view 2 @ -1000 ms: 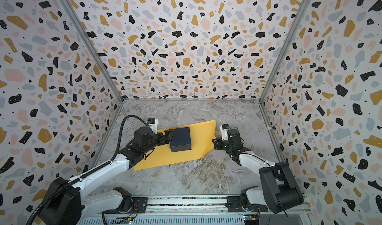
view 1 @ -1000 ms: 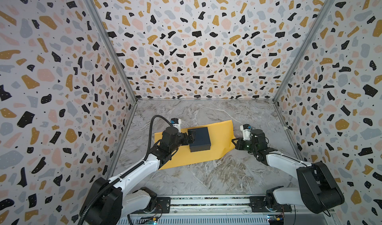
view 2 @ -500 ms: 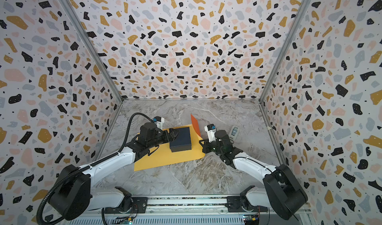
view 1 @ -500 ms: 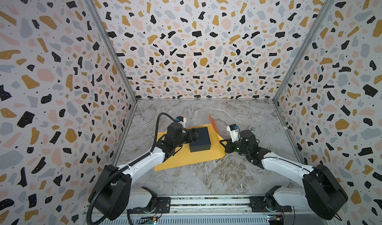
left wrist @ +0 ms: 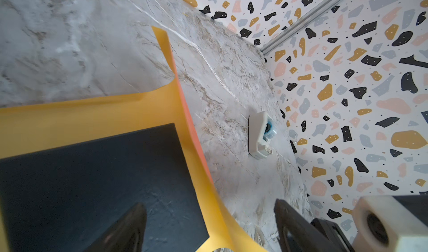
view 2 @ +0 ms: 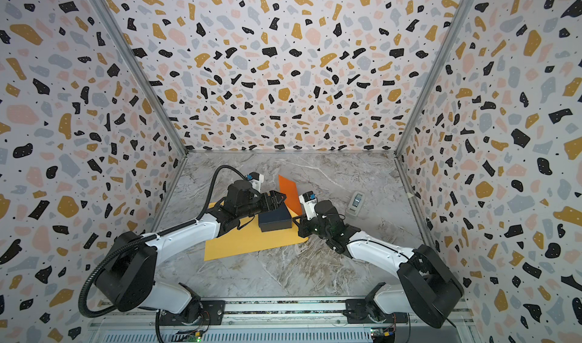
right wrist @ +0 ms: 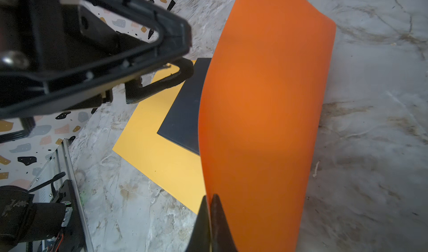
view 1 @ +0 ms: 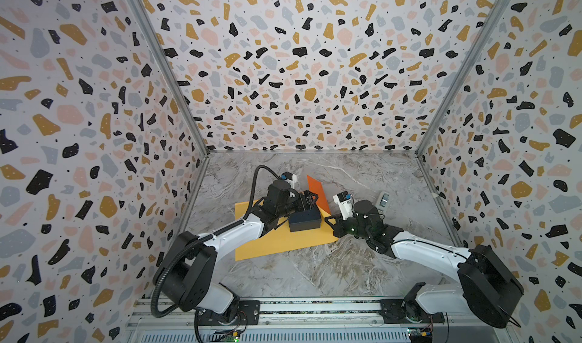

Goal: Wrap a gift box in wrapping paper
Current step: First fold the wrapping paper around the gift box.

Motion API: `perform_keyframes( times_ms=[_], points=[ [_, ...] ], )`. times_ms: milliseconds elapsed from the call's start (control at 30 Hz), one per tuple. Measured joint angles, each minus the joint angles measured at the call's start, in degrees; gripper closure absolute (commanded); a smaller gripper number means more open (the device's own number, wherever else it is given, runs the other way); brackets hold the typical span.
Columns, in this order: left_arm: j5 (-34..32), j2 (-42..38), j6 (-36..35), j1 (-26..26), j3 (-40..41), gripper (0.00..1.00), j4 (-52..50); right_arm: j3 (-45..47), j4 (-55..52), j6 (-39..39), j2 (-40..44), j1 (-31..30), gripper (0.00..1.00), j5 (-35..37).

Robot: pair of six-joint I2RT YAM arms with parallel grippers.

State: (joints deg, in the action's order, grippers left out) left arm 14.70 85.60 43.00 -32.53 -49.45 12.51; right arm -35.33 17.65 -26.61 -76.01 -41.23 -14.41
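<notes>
Right wrist view shows the right gripper [right wrist: 209, 206] with its fingers pressed together on the edge of the wrapping paper [right wrist: 261, 123]. That side of the sheet stands up from the table, orange face toward the camera, and curves beside the gift box [right wrist: 185, 114]. In both top views the gift box [view 1: 305, 221] [view 2: 274, 221] sits flat on the mustard-yellow face of the wrapping paper [view 1: 277, 240] [view 2: 245, 240], near the middle of the marble table [view 1: 315, 278]. The flat part of the sheet reaches from the box toward the table's left and front edges. The raised orange flap rises just beyond the box's far right corner.

The right gripper [view 1: 329, 221] [view 2: 297, 221] is low at the box's right side, pinching the sheet. The left gripper [view 1: 310, 198] [view 2: 277, 199] hangs over the far edge of the box with its fingers spread and nothing clamped. In the left wrist view one of its fingers [left wrist: 125, 230] is over the dark box top [left wrist: 92, 181], and the lifted paper edge [left wrist: 185, 114] runs between the two fingers.

A small white device [view 1: 383, 199] [left wrist: 259, 135] with a blue part lies on bare table toward the right edge, well apart from the sheet.
</notes>
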Motion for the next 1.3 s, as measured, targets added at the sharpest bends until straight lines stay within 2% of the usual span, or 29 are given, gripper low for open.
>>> perform_keyframes(
  times_ms=[300,567,1033,1167,1300],
  points=[
    [-1.79,4.22,1.22,-0.22,-2.10,0.50,0.42,-0.76,0.63,-0.57,-1.86,-1.75,0.98,0.98],
    [-3.04,5.86,1.25,-0.26,-2.56,0.67,0.39,-1.05,1.22,-1.03,-2.78,-2.62,0.98,1.25],
    [-3.19,6.69,1.18,-0.28,-3.10,0.92,0.85,-1.49,1.95,-1.44,-3.58,-3.15,0.96,1.62],
    [-3.17,6.69,0.70,-0.28,-3.10,0.98,0.83,-1.49,1.99,-1.49,-3.58,-3.15,0.86,1.60],
    [-3.15,6.69,-0.24,-0.22,-3.10,1.00,0.81,-1.55,1.66,-0.90,-3.48,-3.17,0.65,1.33]
  ],
)
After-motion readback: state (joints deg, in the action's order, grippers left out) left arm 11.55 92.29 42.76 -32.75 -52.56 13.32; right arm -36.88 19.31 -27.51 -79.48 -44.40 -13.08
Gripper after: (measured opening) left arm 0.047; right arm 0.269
